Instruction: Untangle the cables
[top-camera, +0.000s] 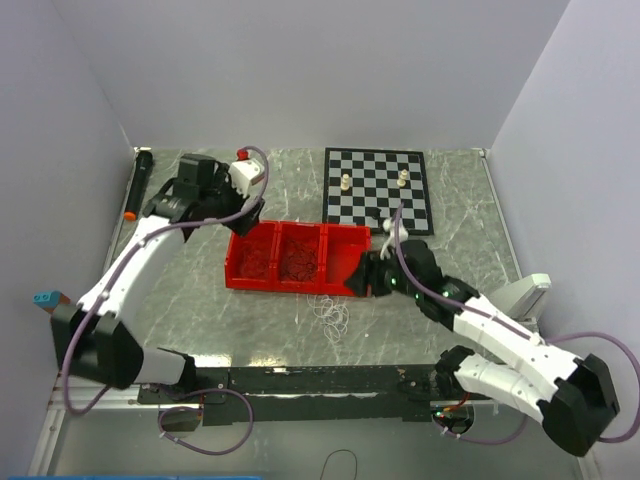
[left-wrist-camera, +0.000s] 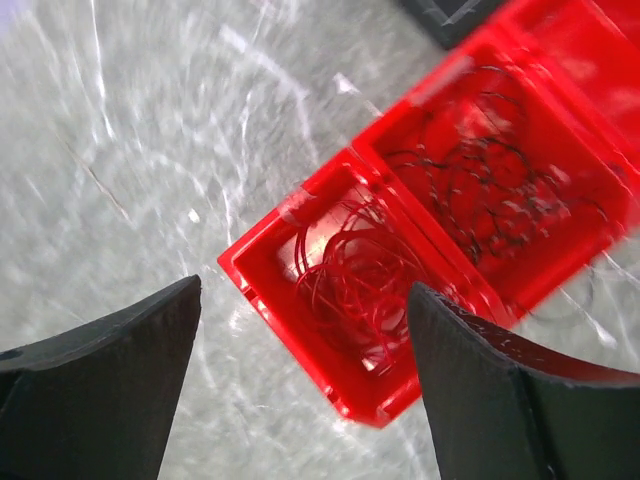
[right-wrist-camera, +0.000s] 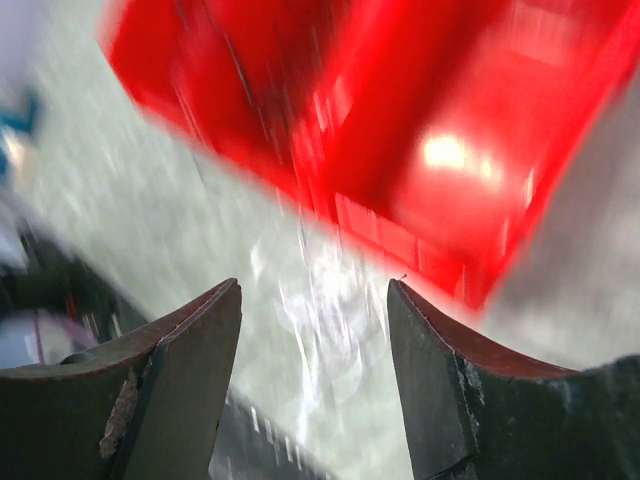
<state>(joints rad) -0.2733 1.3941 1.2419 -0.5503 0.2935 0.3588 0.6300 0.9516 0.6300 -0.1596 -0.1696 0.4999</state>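
Note:
A red three-part tray (top-camera: 243, 281) lies mid-table. Its left part holds red cable loops (top-camera: 254, 259), the middle part holds black loops (top-camera: 298, 261), and I see no cable in the right part. A bunch of white cable (top-camera: 331, 313) lies on the table in front of the tray. My left gripper (top-camera: 205, 185) hovers open and empty left of the tray; its wrist view (left-wrist-camera: 303, 285) shows the red loops (left-wrist-camera: 355, 275) and black loops (left-wrist-camera: 480, 170) below. My right gripper (top-camera: 368, 276) is open at the tray's right front corner, with the blurred white cable (right-wrist-camera: 325, 300) beyond its fingers (right-wrist-camera: 200, 340).
A chessboard (top-camera: 378, 187) with two white pieces lies behind the tray. A black pen with an orange tip (top-camera: 137, 185) lies along the left wall. A blue block (top-camera: 45, 297) sits at the left edge and a white object (top-camera: 527, 293) at the right edge.

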